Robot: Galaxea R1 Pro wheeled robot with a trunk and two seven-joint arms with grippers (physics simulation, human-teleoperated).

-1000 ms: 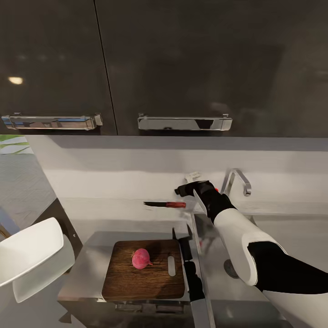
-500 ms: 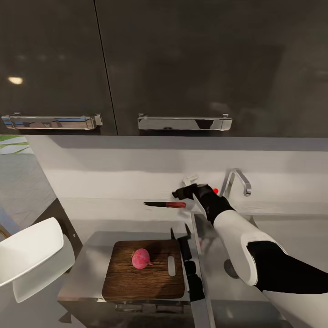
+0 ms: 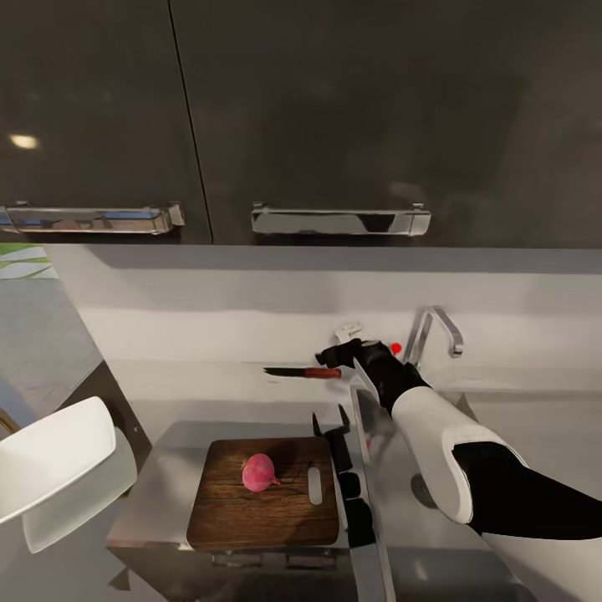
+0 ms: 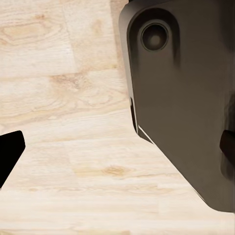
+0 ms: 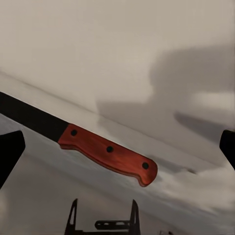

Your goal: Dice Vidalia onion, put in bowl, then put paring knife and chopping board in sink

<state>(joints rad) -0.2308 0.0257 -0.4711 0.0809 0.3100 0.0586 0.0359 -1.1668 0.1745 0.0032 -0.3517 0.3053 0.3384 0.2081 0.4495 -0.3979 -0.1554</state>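
Paring knife (image 3: 303, 373) lying flat on the grey surface (image 3: 209, 393) by the backsplash, right pincer (image 3: 328, 358) spread just above its red-brown handle, onion (image 3: 260, 473) resting on chopping board (image 3: 263, 506), white bowl (image 3: 54, 458) well apart.

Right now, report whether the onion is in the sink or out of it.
Out. The onion sits whole on the chopping board, which lies left of the sink; the right gripper reaches toward the paring knife.
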